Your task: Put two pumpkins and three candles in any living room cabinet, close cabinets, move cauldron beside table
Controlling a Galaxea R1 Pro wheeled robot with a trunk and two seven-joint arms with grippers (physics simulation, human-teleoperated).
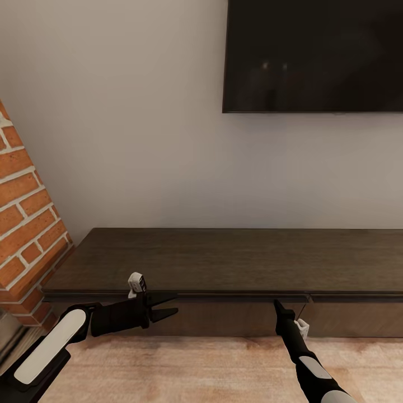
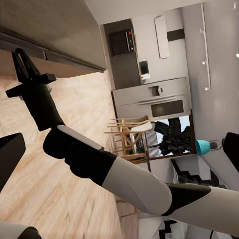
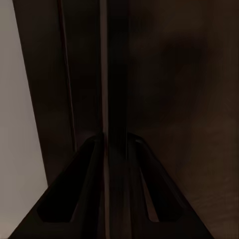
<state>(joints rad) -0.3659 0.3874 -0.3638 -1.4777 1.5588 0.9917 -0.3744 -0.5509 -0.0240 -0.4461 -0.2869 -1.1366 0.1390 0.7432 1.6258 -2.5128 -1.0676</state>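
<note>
Our right gripper (image 1: pixel 276 304) has its fingers closed on the top edge of the left cabinet (image 1: pixel 224 257) front, near the seam between the two fronts. In the right wrist view the fingers (image 3: pixel 89 189) lie close together against the dark wood (image 3: pixel 174 99), with only that thin edge between them.

Our left gripper (image 1: pixel 168 305) has its fingers apart, holding nothing, pointing sideways along the cabinet front just under the top's lip, well apart from the right one.

The cabinet runs along the wall, the left front slightly open, the right one shut, top bare. A brick fireplace (image 1: pixel 28 207) stands at its left end, a dark TV (image 1: pixel 313 56) hangs above, and plank floor (image 1: pixel 196 369) lies below.
</note>
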